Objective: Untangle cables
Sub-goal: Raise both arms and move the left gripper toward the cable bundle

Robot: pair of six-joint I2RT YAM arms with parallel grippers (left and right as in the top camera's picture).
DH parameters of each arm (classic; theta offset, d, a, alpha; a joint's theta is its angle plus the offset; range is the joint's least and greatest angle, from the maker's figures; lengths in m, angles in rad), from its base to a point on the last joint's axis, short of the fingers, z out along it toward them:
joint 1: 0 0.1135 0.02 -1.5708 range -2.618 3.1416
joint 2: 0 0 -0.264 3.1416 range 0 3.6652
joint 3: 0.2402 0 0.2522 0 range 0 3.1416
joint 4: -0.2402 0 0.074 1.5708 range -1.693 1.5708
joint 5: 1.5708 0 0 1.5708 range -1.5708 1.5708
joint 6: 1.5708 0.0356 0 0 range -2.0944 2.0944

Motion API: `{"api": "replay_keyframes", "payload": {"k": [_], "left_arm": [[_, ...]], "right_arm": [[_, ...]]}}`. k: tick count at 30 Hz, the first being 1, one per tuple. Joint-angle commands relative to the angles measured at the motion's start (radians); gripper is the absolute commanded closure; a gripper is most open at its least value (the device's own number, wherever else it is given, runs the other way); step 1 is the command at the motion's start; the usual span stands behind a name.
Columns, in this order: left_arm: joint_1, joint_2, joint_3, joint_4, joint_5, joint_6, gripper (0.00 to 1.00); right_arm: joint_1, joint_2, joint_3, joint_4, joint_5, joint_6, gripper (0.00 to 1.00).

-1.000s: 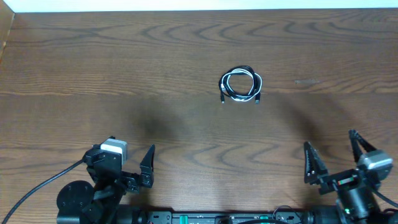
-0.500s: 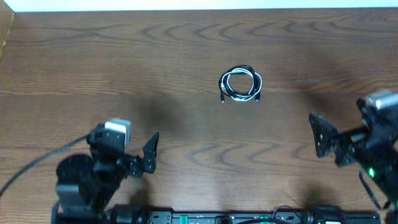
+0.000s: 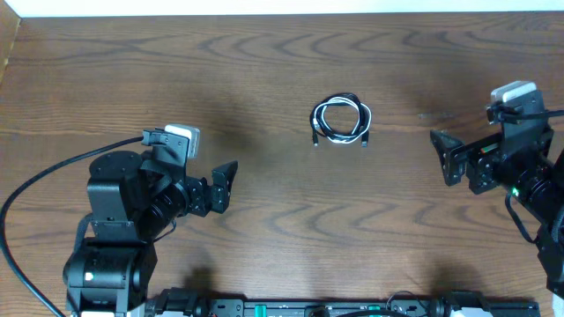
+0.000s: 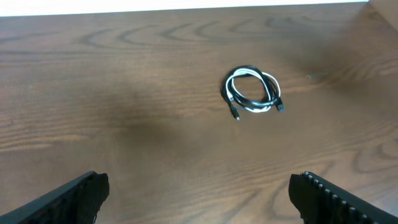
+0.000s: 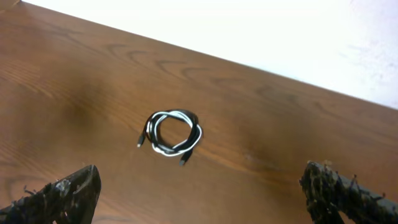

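Left tool (image 4: pixel 199 182) and right tool (image 5: pixel 200 173), both wide open, have advanced toward the cables (image 3: pixel 341 121).

In my wrist feeds, the fingers (image 4: pixel 71 198) of the left end effector (image 4: pixel 198 190) and the right end effector (image 5: pixel 199 183) are cut off by the bottom edge. Overhead, the right arm (image 3: pixel 529 167) runs off the right side. The cables (image 3: pixel 341 121) are too small for me to trace where black crosses white.

The left pincer (image 3: pixel 222 185) and right pincer (image 3: pixel 445 158) have advanced toward the cables (image 3: pixel 340 121).
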Motion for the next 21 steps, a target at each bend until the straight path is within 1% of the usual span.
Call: {"api": "replay_keyframes", "payload": {"k": [1,3,6,9,12,13,15,16,18,20,21], "left_arm": [[0.003,-0.014,0.019,-0.004,0.019,0.009,0.02],[0.003,-0.014,0.019,-0.021,0.019,0.009,0.02],[0.003,-0.012,0.019,-0.088,0.019,0.010,0.02],[0.003,-0.006,0.019,-0.061,0.020,0.009,0.02],[0.003,0.022,0.019,0.015,0.021,-0.003,0.01],[0.003,0.031,0.019,0.038,0.021,-0.018,0.13],[0.003,0.059,0.019,0.105,0.021,-0.082,0.43],[0.003,0.076,0.019,0.138,0.021,-0.120,0.49],[0.003,0.106,0.019,0.179,0.020,-0.171,0.50],[0.003,0.145,0.019,0.202,0.020,-0.179,0.49],[0.003,0.161,0.019,0.201,0.019,-0.179,0.37]], "right_arm": [[-0.004,-0.006,0.020,0.014,-0.006,-0.021,0.01],[-0.004,-0.006,0.020,0.008,-0.006,-0.021,0.01],[-0.004,-0.006,0.020,-0.008,-0.005,-0.021,0.01],[-0.004,-0.006,0.019,-0.024,-0.017,-0.021,0.01],[-0.004,0.006,0.018,-0.043,0.068,-0.021,0.01],[-0.004,0.009,0.018,-0.047,0.080,-0.020,0.01],[-0.004,0.028,0.018,-0.055,0.108,-0.008,0.01],[-0.004,0.042,0.018,-0.055,0.114,0.005,0.01],[-0.004,0.060,0.018,-0.055,0.114,0.009,0.01],[-0.004,0.085,0.018,-0.054,0.114,0.010,0.01],[-0.004,0.095,0.018,-0.054,0.114,0.010,0.01]]}}
